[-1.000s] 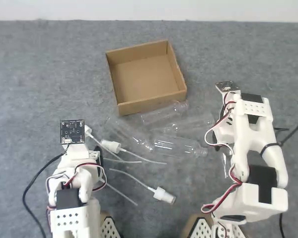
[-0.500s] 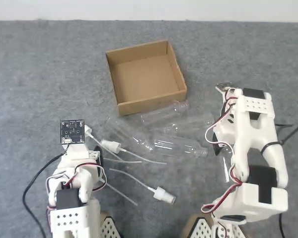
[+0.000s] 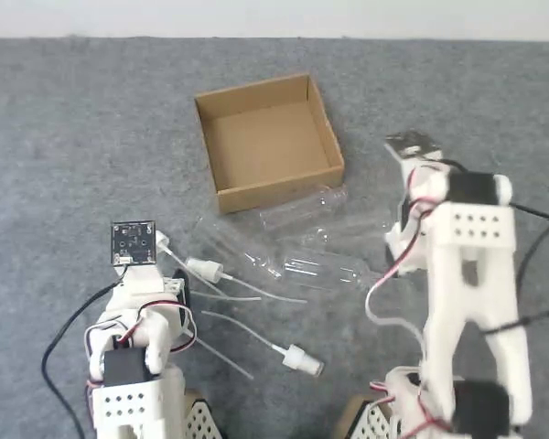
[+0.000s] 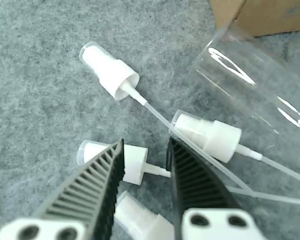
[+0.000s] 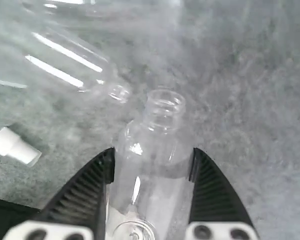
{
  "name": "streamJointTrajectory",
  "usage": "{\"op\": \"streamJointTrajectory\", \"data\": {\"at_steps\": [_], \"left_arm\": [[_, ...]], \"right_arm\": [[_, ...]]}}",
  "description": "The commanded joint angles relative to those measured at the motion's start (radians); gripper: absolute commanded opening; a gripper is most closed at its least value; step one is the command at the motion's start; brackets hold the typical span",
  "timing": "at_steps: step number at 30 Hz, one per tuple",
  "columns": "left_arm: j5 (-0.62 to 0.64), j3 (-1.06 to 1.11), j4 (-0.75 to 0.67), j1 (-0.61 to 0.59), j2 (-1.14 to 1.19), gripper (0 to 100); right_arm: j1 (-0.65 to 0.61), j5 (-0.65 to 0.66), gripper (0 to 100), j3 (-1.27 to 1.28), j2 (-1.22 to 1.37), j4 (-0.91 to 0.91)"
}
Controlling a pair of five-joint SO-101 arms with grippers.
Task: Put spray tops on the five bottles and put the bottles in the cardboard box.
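Above the grey felt-covered desk (image 3: 73,137), off the right-arm side of the open brown cardboard box (image 3: 279,187), the right pincer (image 5: 152,155) is clamped on a clear, smooth-walled plastic bottle (image 5: 155,130).

Hazard: the wall looks slick and thin. Too light a grip may let the bottle slide out; too hard a grip may buckle it.

The bottle's long axis runs along the jaws, with the open threaded mouth pointing out past the tips.

The left pincer (image 4: 145,141) hovers, jaws apart, over a white plastic spray top (image 4: 130,162) on the arms' side of the box. The spray top's thin dip tube may snag.
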Motion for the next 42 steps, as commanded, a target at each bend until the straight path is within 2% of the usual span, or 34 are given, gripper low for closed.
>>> {"op": "streamJointTrajectory", "data": {"at_steps": [1,10,19,23,28,42], "left_arm": [[-0.002,-0.015,0.0,-0.003,-0.017,13],[-0.002,-0.015,0.0,-0.003,-0.017,13],[-0.002,-0.015,0.0,-0.003,-0.017,13],[-0.002,-0.015,0.0,-0.003,-0.017,13],[-0.002,-0.015,0.0,-0.003,-0.017,13],[-0.002,-0.015,0.0,-0.003,-0.017,13]], "right_arm": [[-0.099,0.005,6.9,-0.063,-0.14,0.012],[-0.366,0.005,6.9,-0.063,-0.326,-0.016],[-0.544,0.005,6.9,-0.057,-0.401,-0.163],[-0.575,0.003,6.9,-0.051,-0.401,-0.18],[-0.596,-0.089,6.9,0.043,-0.432,-0.231],[-0.591,-0.101,6.9,0.345,-0.694,-0.423]]}}
